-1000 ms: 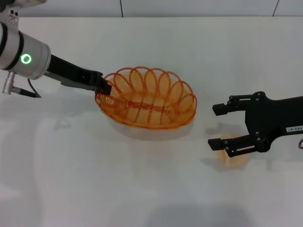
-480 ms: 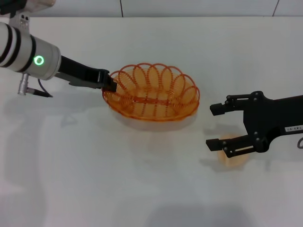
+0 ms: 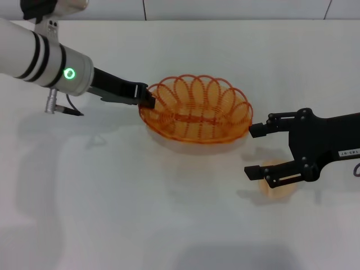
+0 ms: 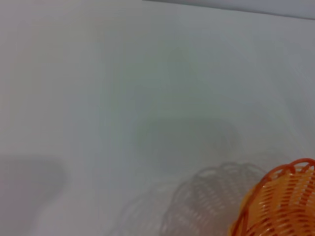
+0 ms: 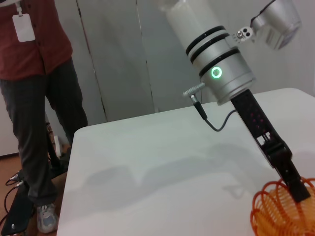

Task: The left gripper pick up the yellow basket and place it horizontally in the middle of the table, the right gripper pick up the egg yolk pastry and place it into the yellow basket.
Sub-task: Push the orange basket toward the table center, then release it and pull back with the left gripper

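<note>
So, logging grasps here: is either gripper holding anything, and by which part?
The left gripper holds the yellow basket by its rim. The right gripper is open, holding nothing.

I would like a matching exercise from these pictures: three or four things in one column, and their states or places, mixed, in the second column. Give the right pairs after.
Things
1. left gripper
2. right gripper
3. yellow basket
4. egg yolk pastry

States or places
A. open, above the pastry
B. lies on the table, partly hidden under a black claw
C. shut on the basket's rim
D. held at its left end, casting a shadow below

Pairs: 1-C, 2-A, 3-D, 4-B
</note>
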{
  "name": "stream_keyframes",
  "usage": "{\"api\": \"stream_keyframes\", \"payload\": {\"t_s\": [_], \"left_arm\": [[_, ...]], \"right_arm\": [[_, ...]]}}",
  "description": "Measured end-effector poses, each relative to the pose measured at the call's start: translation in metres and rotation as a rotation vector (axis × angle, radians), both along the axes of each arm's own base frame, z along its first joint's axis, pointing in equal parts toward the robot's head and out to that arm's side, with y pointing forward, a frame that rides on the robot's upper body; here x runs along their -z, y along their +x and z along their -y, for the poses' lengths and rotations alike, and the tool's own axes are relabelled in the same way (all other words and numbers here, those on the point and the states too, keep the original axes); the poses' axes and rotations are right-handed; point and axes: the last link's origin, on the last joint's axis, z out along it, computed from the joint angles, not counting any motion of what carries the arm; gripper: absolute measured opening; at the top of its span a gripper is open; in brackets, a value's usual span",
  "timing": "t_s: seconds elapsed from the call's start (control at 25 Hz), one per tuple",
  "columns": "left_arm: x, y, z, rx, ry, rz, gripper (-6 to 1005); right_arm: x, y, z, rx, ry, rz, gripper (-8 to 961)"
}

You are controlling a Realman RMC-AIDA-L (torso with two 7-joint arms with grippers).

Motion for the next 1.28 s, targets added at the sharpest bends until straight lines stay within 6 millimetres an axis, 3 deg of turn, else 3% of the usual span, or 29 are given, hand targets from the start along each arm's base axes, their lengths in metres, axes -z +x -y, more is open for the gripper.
{"api": "stream_keyframes", "payload": {"t_s": [1.28], "left_arm": [[0.011, -0.010, 0.005, -0.014, 0.003, 0.022, 96]], "right_arm": [[0.002, 0.000, 0.000, 0.001, -0.009, 0.002, 811]]}}
